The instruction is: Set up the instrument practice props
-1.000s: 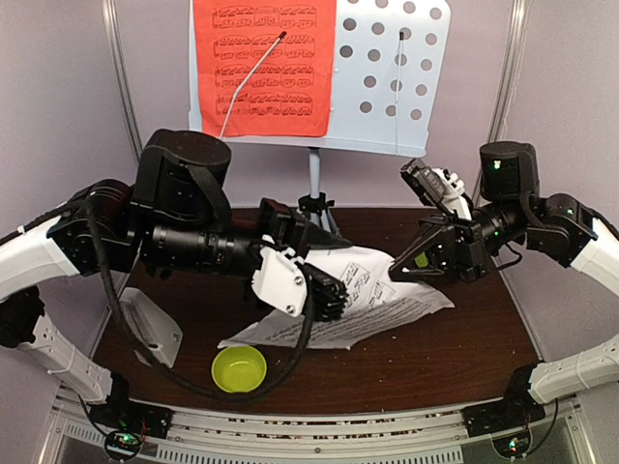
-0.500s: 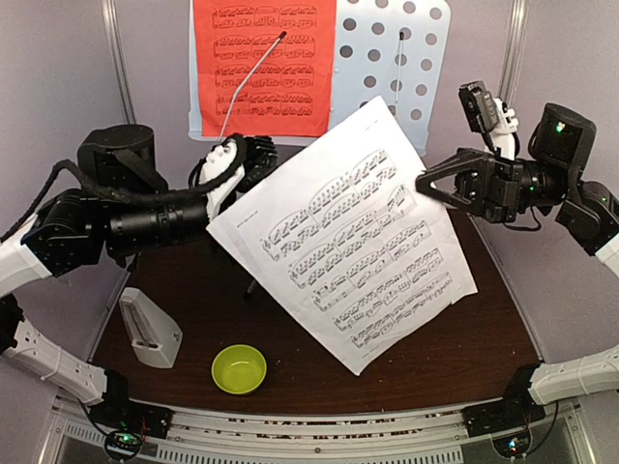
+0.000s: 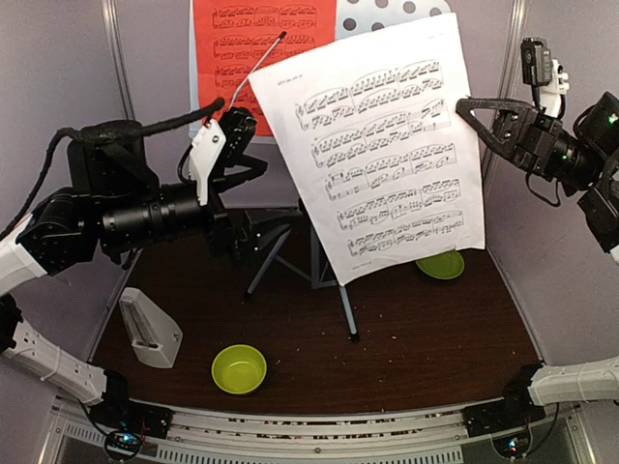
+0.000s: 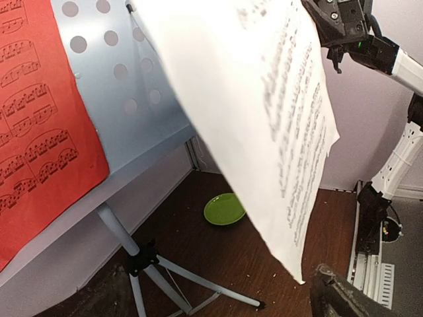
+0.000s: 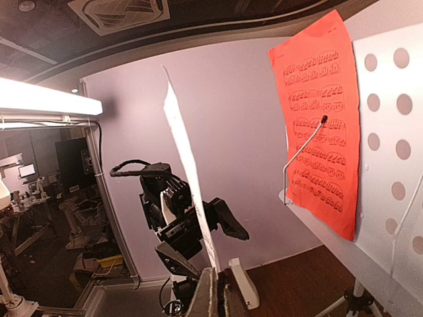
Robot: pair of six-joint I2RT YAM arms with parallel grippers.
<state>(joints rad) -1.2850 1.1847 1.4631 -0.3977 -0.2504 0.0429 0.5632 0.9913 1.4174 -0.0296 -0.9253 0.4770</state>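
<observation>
Top view: shows the white sheet of music [image 3: 387, 145] raised off the bench [image 3: 435, 338], printed side toward the camera, hanging upright with a slight tilt in front of the music stand [image 3: 392, 14] and covering most of its perforated desk. Pinched at its right edge, near the upper corner, by the right fingers [image 3: 474, 108], which are clamped together on the paper. Confirmed in the right wrist view, with the sheet edge-on and rising from between the closed tips.

On the other side, the left fingers [image 3: 253, 170] spread wide apart, holding nothing, just beside the sheet's left edge; contact with the paper cannot be told.

Behind them, the red sheet of music [image 3: 261, 39] flat against the left half of the stand's desk, crossed by a thin wire page holder [image 3: 256, 70]. Tripod legs of the stand planted on the bench below the white sheet's lower edge.

At the near left of the bench, the metronome [image 3: 150, 329], well apart from the stand. Also on the bench: lime-green bowl [image 3: 239, 368] near the front edge; flat green plate [image 3: 440, 264] at the far right, partly hidden by the sheet's lower corner.
</observation>
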